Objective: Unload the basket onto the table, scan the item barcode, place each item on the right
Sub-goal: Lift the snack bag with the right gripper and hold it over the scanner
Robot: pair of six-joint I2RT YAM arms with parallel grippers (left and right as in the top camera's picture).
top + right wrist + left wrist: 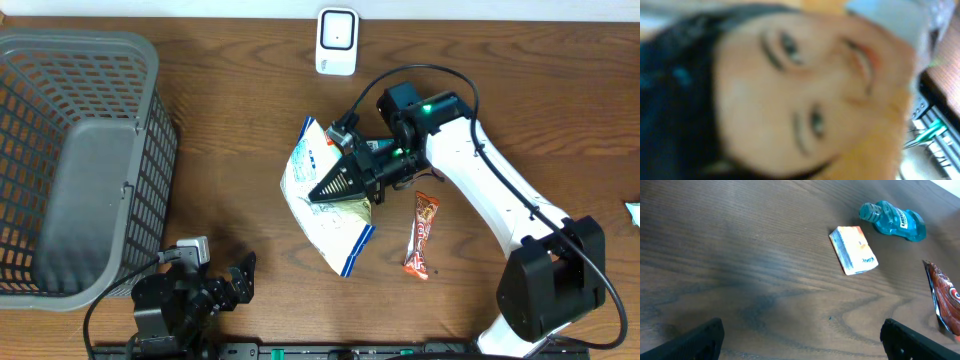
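Snack bag [335, 235] clamped in right gripper [314, 192], candy bar [422, 235] beside, left gripper [240, 278] spread.

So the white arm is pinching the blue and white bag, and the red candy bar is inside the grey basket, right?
Not quite. The red candy bar is not in the grey basket; the overhead view shows it lying on the table beside the blue and white bag. The right gripper does pinch that bag.

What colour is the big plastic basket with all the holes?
The mesh plastic basket is grey, best seen from overhead.
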